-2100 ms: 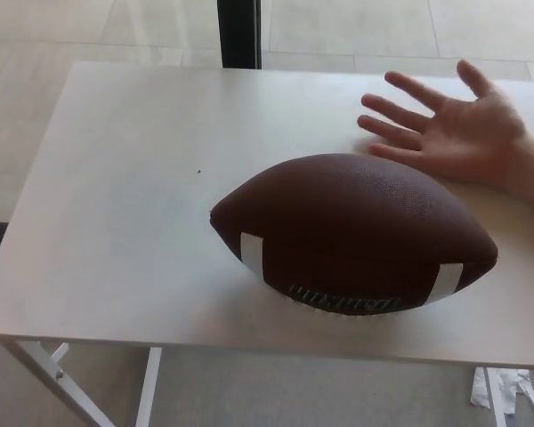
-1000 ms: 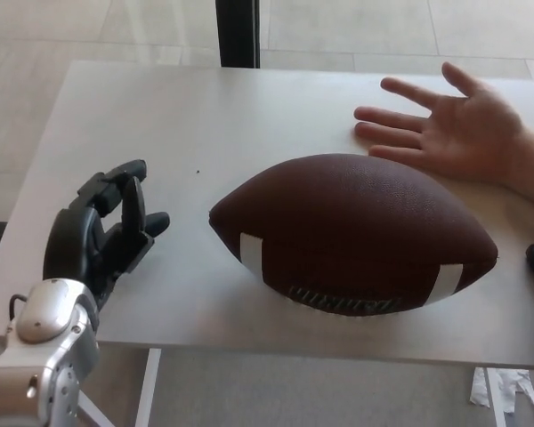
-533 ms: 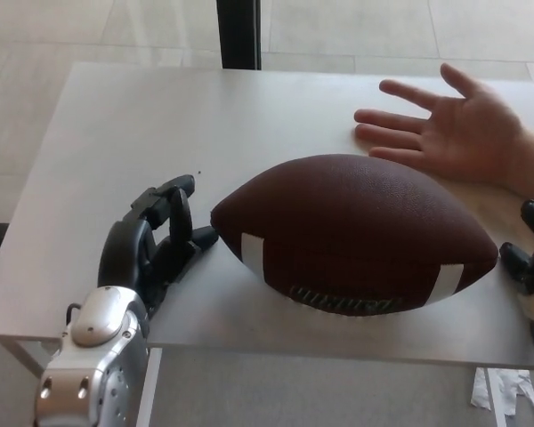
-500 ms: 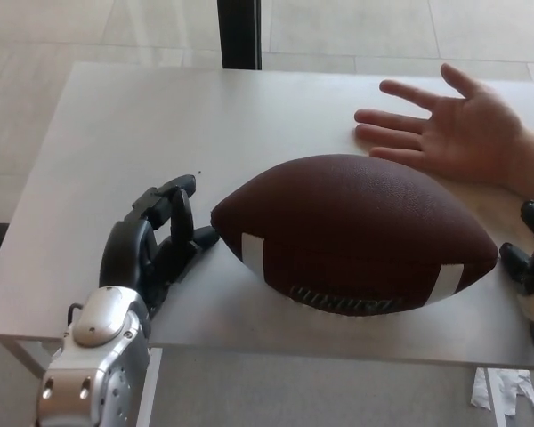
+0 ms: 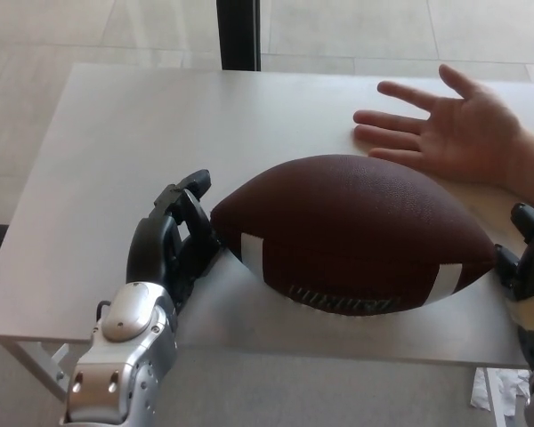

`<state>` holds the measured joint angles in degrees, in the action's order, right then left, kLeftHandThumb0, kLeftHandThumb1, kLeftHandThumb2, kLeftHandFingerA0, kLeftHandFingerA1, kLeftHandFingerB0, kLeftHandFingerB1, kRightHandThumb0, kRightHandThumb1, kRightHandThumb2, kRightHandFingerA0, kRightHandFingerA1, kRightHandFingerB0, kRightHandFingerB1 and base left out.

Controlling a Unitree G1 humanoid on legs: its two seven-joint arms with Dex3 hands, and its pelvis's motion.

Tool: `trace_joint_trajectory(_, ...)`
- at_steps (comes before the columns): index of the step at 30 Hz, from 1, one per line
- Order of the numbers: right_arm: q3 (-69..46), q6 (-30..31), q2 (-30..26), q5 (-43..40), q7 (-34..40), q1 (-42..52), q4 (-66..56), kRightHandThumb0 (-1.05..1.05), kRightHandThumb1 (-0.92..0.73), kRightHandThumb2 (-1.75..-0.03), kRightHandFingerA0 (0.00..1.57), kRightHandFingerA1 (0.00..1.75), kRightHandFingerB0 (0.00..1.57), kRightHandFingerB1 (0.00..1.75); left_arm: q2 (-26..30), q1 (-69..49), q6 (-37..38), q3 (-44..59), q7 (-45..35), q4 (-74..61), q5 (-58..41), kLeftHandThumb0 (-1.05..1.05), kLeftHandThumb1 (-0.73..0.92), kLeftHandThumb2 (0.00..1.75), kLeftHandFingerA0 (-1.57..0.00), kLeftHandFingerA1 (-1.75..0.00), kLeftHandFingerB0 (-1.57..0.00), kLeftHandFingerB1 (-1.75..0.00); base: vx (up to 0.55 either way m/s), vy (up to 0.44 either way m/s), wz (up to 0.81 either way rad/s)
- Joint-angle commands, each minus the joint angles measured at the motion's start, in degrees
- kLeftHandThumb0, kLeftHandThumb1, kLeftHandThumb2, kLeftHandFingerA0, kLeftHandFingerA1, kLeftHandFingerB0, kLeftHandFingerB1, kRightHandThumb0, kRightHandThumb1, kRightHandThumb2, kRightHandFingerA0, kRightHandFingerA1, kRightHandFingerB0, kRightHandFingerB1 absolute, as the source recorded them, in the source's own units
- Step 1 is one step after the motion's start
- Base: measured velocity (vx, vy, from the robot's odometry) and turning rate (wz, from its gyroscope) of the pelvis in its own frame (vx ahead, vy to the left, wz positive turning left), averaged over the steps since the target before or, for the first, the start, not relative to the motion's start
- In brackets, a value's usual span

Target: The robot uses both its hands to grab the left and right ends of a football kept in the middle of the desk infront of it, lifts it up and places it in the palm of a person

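Observation:
A brown football [image 5: 351, 233] with white stripes lies on its side in the middle of the white desk [image 5: 116, 151]. My left hand [image 5: 173, 240] stands open at the ball's left tip, its fingers [image 5: 191, 191] spread and touching or nearly touching the leather. At the ball's right tip my right hand [image 5: 525, 258] shows only partly at the picture's edge, fingers apart. A person's open palm [image 5: 467, 129] rests face up on the desk behind the ball, to the right.
The desk's front edge runs just below the ball. A dark post [image 5: 240, 34] stands behind the desk's far edge. Crumpled white paper [image 5: 503, 391] lies on the floor at the lower right.
Both my hands have come in from the sides toward the ball's ends: the left moved right up to the left tip, the right came further into view. Ball and palm stayed put.

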<state>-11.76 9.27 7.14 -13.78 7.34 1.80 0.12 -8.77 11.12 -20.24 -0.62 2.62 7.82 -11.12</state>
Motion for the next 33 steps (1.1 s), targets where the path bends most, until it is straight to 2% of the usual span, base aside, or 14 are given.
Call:
trace_joint_trajectory(1,-0.01,1.18,0.34,0.00,0.36,1.13,0.94,-1.02,-0.92,-0.75,0.52,0.55,0.41,0.35,0.24,-0.71,-0.84,0.13,0.59,1.39,1.14,-0.97,0.91,1.30,-0.30,-0.63,-0.07,-0.37,0.00,0.000,0.00)
trace_joint_trajectory(25,0.10,1.13,0.40,0.05,0.41,1.05,1.05,-1.02,-0.92,-0.75,0.52,0.55,0.41,0.35,0.16,-0.72,-0.79,0.42,0.39,1.39,1.40,-0.97,0.91,1.30,-0.30,-0.63,-0.07,-0.37,0.00,0.000,0.00)
trace_joint_trajectory(26,6.88,6.61,-2.73,3.41,-3.39,-3.93,-0.92,-1.02,-0.92,-0.78,0.38,0.56,0.23,0.37,-0.43,-0.09,-3.45,-2.60,-0.67,2.78,2.35,-0.88,0.87,1.24,-0.35,-0.72,-0.15,-0.46,0.00,0.000,0.00)
trace_joint_trajectory(29,6.51,7.25,-4.06,1.89,-3.31,-4.11,-0.63,-1.02,-0.92,-0.76,0.38,0.53,0.24,0.35,1.90,0.07,-3.37,-3.16,-2.06,2.69,2.84,-0.87,0.87,1.24,-0.30,-0.68,-0.12,-0.45,0.00,0.000,0.00)
trace_joint_trajectory(33,6.41,7.25,-4.92,1.45,-3.56,-4.62,-0.16,-1.01,-0.92,-0.77,0.39,0.54,0.24,0.35,3.40,1.61,-3.98,-3.43,-1.87,2.95,3.45,-0.88,0.87,1.25,-0.32,-0.68,-0.14,-0.46,0.00,0.000,0.00)
